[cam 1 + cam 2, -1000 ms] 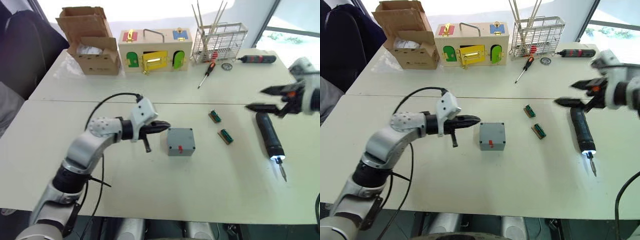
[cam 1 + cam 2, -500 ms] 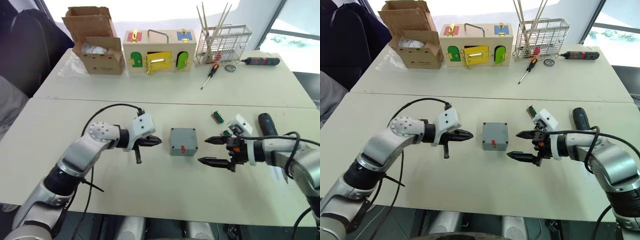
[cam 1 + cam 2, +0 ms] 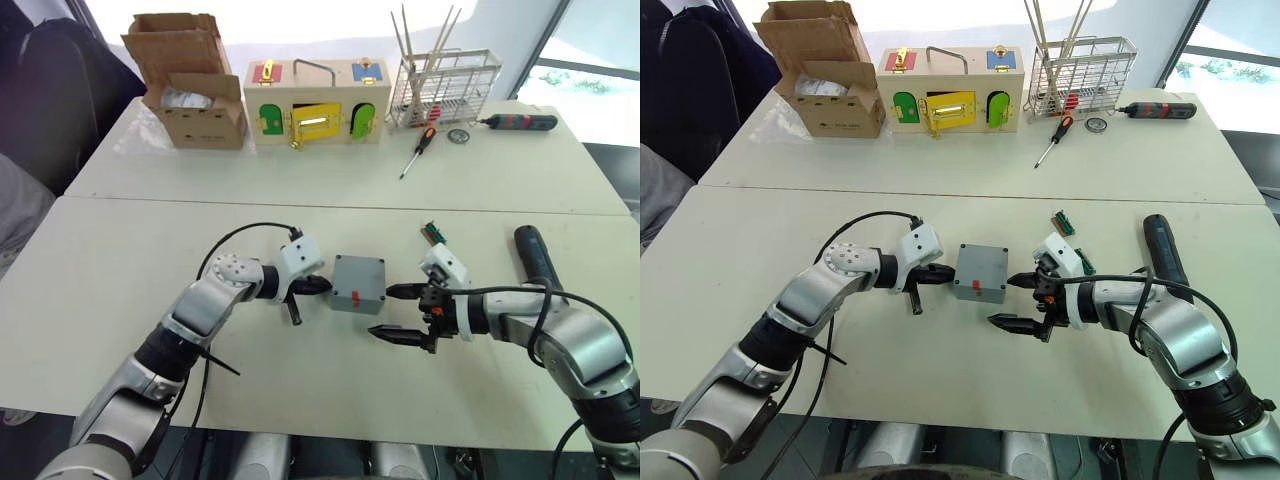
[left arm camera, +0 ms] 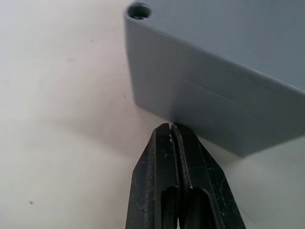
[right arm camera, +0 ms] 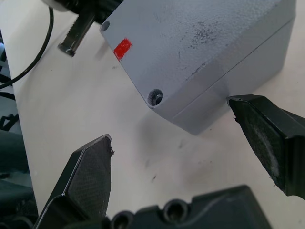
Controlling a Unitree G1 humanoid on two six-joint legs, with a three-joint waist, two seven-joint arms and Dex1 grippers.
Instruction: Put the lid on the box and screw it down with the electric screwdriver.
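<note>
The grey box [image 3: 358, 281] sits mid-table with its red mark [image 3: 357, 296] facing me. The lid [image 4: 228, 28] appears seated on top; a seam runs around the side below a corner screw hole. My left gripper [image 3: 322, 285] is shut, empty, its tips touching the box's left wall near the table. My right gripper [image 3: 384, 311] is open just right of the box, one fingertip by its right wall and the other nearer me, touching nothing. The dark electric screwdriver [image 3: 536, 262] lies on the table farther right, beyond my right forearm.
Along the far table stand a cardboard carton [image 3: 190, 85], a wooden box with coloured doors [image 3: 312, 105] and a wire rack [image 3: 445, 80]. A red-and-black hand screwdriver [image 3: 415, 152], a black tool with red bands [image 3: 515, 122] and a green connector [image 3: 432, 233] lie nearby.
My right arm swung in from beside the electric screwdriver to the box's right side, staying open. My left gripper closed the gap and now touches the box, which has turned slightly.
</note>
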